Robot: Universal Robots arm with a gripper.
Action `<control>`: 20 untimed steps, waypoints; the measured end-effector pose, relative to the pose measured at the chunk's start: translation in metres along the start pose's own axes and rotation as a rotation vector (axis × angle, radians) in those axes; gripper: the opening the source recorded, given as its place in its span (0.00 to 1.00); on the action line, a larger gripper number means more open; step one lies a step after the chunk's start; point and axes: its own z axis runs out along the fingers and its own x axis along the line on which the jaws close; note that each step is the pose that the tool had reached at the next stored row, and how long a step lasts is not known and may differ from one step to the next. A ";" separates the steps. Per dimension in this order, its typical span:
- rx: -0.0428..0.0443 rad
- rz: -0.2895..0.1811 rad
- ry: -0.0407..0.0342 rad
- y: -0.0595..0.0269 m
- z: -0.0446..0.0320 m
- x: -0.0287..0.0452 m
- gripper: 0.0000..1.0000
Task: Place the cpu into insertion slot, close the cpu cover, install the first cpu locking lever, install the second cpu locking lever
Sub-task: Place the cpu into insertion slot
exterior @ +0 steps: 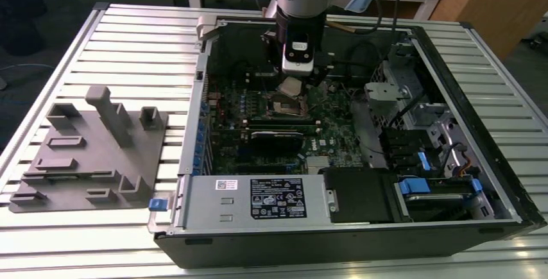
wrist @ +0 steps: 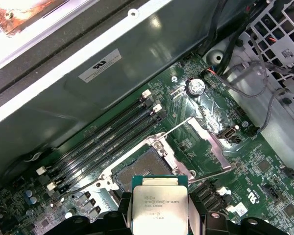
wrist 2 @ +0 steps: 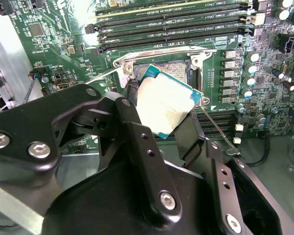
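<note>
Right, nearest first: the gripper (wrist 2: 159, 120) is clamped on the cpu (wrist 2: 164, 103), one finger on each of two opposite edges, so it's carrying the chip, not resting it. The cpu hangs just above the insertion slot (wrist: 142, 169), apart from it, and nothing is seated yet. In the exterior view it sits over the green board inside the computer case (exterior: 479, 106), toward the board's edge by the memory slots (wrist 2: 171, 29).

The chip's square, so there's no real long axis. Its flat metal top is tilted rather than level w/ the board, lower edge toward the socket, and in the second wrist view it looks turned a bit vs the socket rim.

Past the socket, the cpu cover (wrist: 211, 141) stands swung open, and a thin locking lever (wrist 2: 216, 128) is sprung free too, so the way in looks clear.

To do this well, I'd say: level the chip, square its edges to the rim, match the corner mark, go straight down w/o sliding across the contacts.
</note>
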 end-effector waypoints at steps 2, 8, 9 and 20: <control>0.0001 0.000 0.0000 0.0000 0.0000 0.0000 0.54; 0.0000 0.000 0.0000 0.0000 0.0000 0.0000 0.54; 0.0000 0.000 0.0000 0.0000 0.0000 0.0000 0.54; 0.0015 0.061 -0.0055 -0.0001 0.0004 0.0000 0.54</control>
